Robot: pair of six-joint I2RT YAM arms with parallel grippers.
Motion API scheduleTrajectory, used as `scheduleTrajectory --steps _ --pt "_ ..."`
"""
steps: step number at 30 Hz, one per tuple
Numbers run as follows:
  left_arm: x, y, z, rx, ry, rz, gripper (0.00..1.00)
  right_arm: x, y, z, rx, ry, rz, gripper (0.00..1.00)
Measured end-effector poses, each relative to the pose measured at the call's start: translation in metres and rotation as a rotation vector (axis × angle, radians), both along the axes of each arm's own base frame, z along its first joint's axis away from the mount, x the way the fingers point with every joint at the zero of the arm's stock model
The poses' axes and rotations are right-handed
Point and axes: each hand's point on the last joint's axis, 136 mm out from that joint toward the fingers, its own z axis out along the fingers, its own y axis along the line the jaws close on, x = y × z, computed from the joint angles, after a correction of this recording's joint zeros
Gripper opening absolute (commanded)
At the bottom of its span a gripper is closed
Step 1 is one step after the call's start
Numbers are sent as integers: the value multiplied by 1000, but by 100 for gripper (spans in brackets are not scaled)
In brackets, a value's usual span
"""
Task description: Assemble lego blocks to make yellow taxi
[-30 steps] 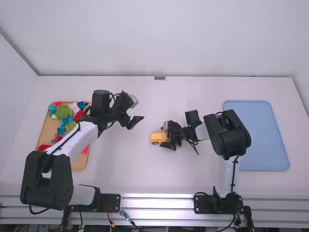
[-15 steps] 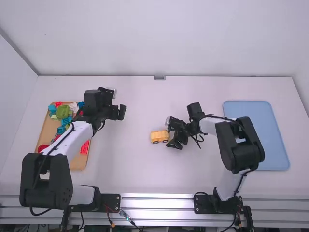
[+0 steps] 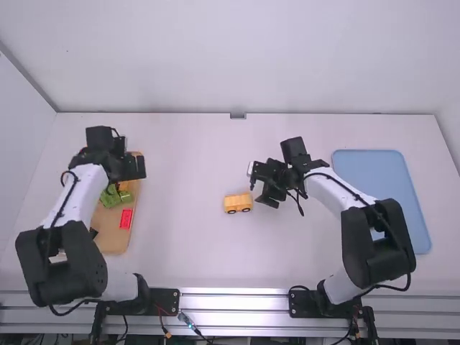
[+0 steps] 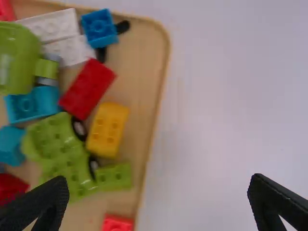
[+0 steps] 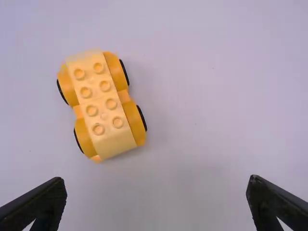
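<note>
Eight studs [image 5: 105,86] top the car [image 5: 134,121], right wrist view; high view adds a tray [image 3: 374,169]. Left gripper [image 3: 136,171], right gripper [image 3: 259,190] gape. White table [image 3: 187,248], wall [image 3: 244,57].

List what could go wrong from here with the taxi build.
If the left gripper goes for the yellow brick, it might bump or catch the red brick or green piece crowding it.

The yellow wheeled base stands unheld on the table, so it could roll when something is pressed on top.

Robotics lab, prob.: 2 arms [image 3: 338,191] on metal rail [image 3: 233,302], white tbl [image 3: 187,244] w/ white walls [image 3: 237,57].
</note>
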Motion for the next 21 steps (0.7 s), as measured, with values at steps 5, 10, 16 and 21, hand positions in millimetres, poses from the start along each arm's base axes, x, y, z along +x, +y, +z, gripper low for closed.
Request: scheduleTrajectory --steps 5,10,16,21 --pt "5 23 -6 2 160 -77 78 5 -11 -1 -18 -14 -14 99" --pt "11 23 -42 -17 307 -223 59 13 -24 -1 -18 -22 -46 99" --pt "22 29 -56 28 305 -286 50 17 -35 -1 -20 -22 -75 99" --pt "28 37 -65 84 276 -290 49 19 -36 0 -17 -27 -81 99"
